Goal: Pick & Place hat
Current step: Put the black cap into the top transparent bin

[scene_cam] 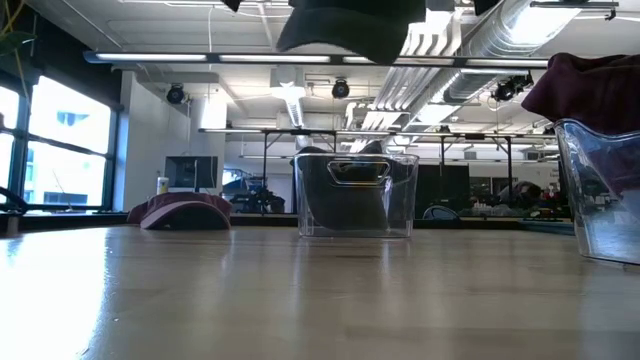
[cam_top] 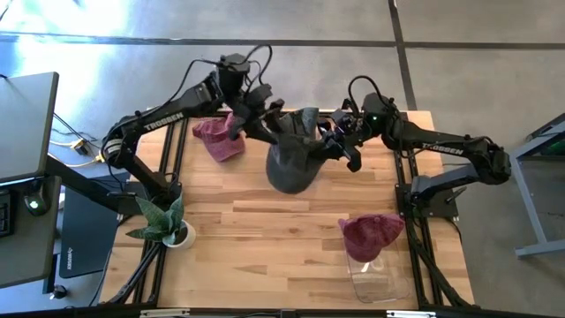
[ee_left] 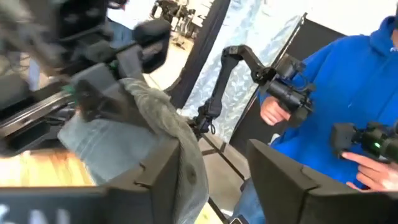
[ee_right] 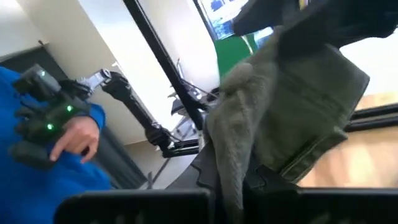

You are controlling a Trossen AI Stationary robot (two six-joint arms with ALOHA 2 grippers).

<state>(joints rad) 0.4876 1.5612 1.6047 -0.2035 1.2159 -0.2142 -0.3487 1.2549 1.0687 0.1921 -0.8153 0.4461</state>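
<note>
A robotics lab in an open industrial hall: bare ceiling ducts [scene_cam: 520,25] and strip lights [scene_cam: 300,58] overhead, a wooden bench [cam_top: 291,230] on a black frame, more metal-framed rigs [scene_cam: 270,150] behind, a desk [cam_top: 22,124], and a person in a blue hoodie [ee_left: 348,93] holding a controller [ee_left: 289,93].

1. In the low view the grey hat [scene_cam: 350,25] hangs at the upper edge, its crown cut off, and neither gripper shows there.
2. From above, both sets of fingertips are lost against the hat [cam_top: 294,155], so the grips cannot be made out.
3. The left wrist view is blurred by motion; the hat [ee_left: 155,124] fills its middle and hides the table behind it.
4. The person in blue [ee_left: 348,93] is cut off by the edge, with much of the hoodie and both hands in view.
5. The clear bin [scene_cam: 600,190] runs off the low view's edge.
</note>
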